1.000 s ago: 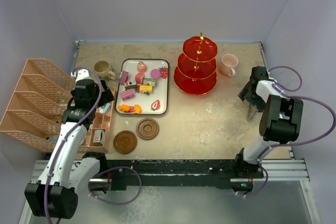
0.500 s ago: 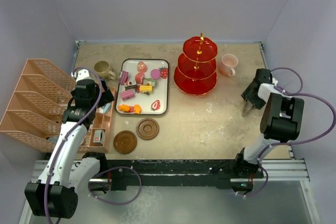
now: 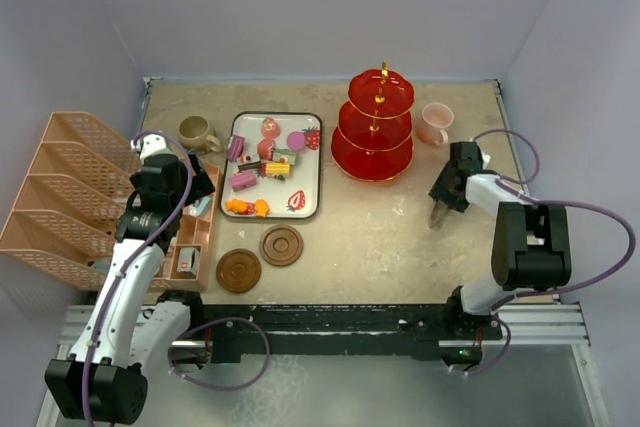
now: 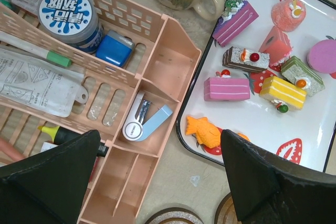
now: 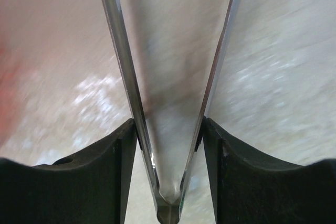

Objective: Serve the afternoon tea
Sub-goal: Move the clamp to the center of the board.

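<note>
Where the top camera looks down, the red three-tier stand (image 3: pixel 373 132) rises toward the back of the table (image 3: pixel 400 242). The pink mug (image 3: pixel 436 124) is just to its right and the strawberry tray (image 3: pixel 320 172) to its left. All the toy sweets (image 3: pixel 262 162) lie in that tray. The olive-brown mug (image 3: pixel 197 132) sits just left of the tray, and the two coasters (image 3: pixel 281 245) lie side by side in front of it, bare. The left gripper (image 3: pixel 192 192) hangs over the pink organiser (image 3: pixel 190 242). The right gripper (image 3: pixel 447 190) hovers in front of the pink mug, the metal tweezers (image 3: pixel 434 215) pointing down from it.

From the left wrist, the left gripper's fingers (image 4: pixel 52 177) are spread wide with nothing between them, above the organiser's compartments and the tray's near corner. The sweets lie apart from them, a pink slice (image 4: pixel 227 88) and an orange fish (image 4: pixel 206 132) nearest, and the olive-brown mug shows at the top edge.

From the right wrist, the right gripper's pads (image 5: pixel 105 156) press on both blades of the tweezers, pinching them. The blades join low between the pads and splay outward, their tips out of frame. The table beneath is blurred.
</note>
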Controlling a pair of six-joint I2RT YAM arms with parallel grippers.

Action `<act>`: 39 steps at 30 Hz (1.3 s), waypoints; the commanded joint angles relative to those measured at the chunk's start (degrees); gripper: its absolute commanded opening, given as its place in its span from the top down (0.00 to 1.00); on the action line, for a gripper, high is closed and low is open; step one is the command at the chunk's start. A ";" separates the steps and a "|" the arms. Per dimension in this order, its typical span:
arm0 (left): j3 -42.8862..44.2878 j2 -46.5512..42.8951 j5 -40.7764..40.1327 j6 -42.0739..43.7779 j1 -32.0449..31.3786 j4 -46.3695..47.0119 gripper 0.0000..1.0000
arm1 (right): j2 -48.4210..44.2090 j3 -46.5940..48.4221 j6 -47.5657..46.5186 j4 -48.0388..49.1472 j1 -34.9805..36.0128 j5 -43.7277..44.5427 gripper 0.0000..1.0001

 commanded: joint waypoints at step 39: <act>2.26 -0.91 -2.72 -1.12 -0.96 -0.36 0.06 | 2.73 10.91 5.29 -28.18 14.11 -8.71 0.15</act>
